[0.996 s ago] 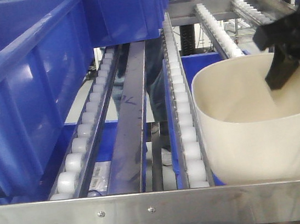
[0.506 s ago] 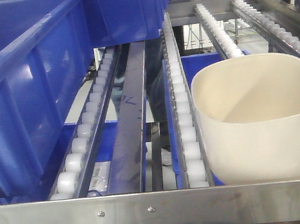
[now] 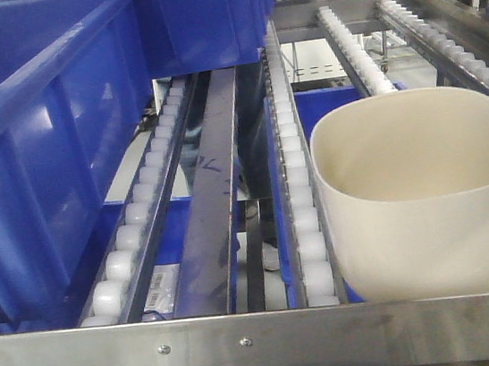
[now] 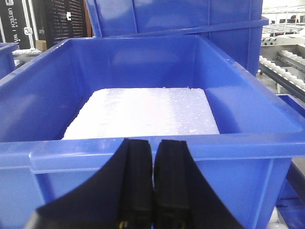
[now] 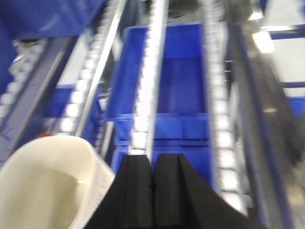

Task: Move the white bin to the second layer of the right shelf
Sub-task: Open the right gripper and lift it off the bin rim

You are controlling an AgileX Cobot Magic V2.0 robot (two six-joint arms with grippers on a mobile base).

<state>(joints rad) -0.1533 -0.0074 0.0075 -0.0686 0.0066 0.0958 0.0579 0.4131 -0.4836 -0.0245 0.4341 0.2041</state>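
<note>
The white bin (image 3: 427, 199) stands upright on the right shelf second layer (image 3: 306, 220), on its white roller tracks just behind the steel front rail (image 3: 246, 332). Nothing holds it, and neither gripper appears in the front view. In the right wrist view the bin (image 5: 43, 188) fills the lower left, and my right gripper (image 5: 153, 158) hangs shut and empty above the rollers, to the bin's right and apart from it. My left gripper (image 4: 153, 143) is shut and empty, facing the near wall of a blue crate (image 4: 143, 157).
The blue crate in front of the left gripper holds a white foam slab (image 4: 143, 112). Large blue crates (image 3: 40, 138) fill the left lanes of the rack. Another blue crate (image 5: 162, 86) sits on the level below the rollers. A steel divider (image 3: 219, 195) runs between lanes.
Two seconds ago my right gripper stood at the bin's far right rim. It has since pulled up and out of the front view. The bin stays where it was on the rollers.
</note>
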